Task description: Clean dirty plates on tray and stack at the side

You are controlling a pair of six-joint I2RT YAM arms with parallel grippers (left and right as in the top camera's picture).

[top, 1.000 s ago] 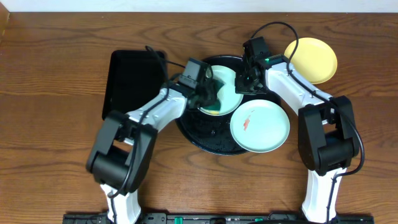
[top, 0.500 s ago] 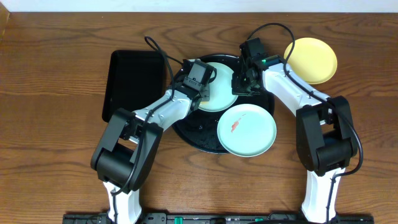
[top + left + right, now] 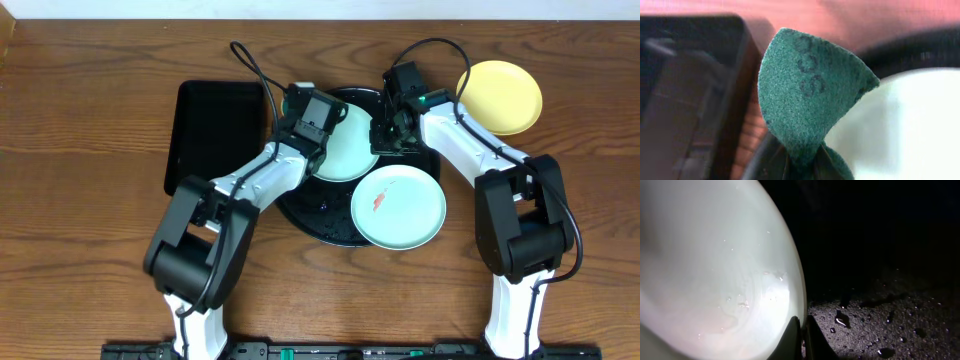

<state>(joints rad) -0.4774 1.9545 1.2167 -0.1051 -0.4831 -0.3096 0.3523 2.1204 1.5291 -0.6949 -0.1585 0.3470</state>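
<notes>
The round black tray [image 3: 312,218] sits mid-table. A clean-looking mint plate [image 3: 350,155] lies on its far part. My right gripper [image 3: 382,138] is shut on that plate's right rim [image 3: 799,300]. My left gripper [image 3: 300,125] is shut on a green scouring pad [image 3: 807,95], held at the plate's left edge, over the tray rim. A second mint plate [image 3: 398,207] with an orange-red smear lies on the tray's front right, overhanging the rim. The yellow plate [image 3: 500,96] rests on the table at the far right, off the tray.
A smaller rectangular black tray [image 3: 215,135] lies left of the round tray, close to my left gripper. Water drops dot the round tray's floor [image 3: 880,325]. Bare wooden table [image 3: 90,200] surrounds both trays.
My left gripper with the pad has moved left and back off the plate's middle to its left edge. The smeared plate has slid slightly left on the tray. The right gripper keeps its hold.
</notes>
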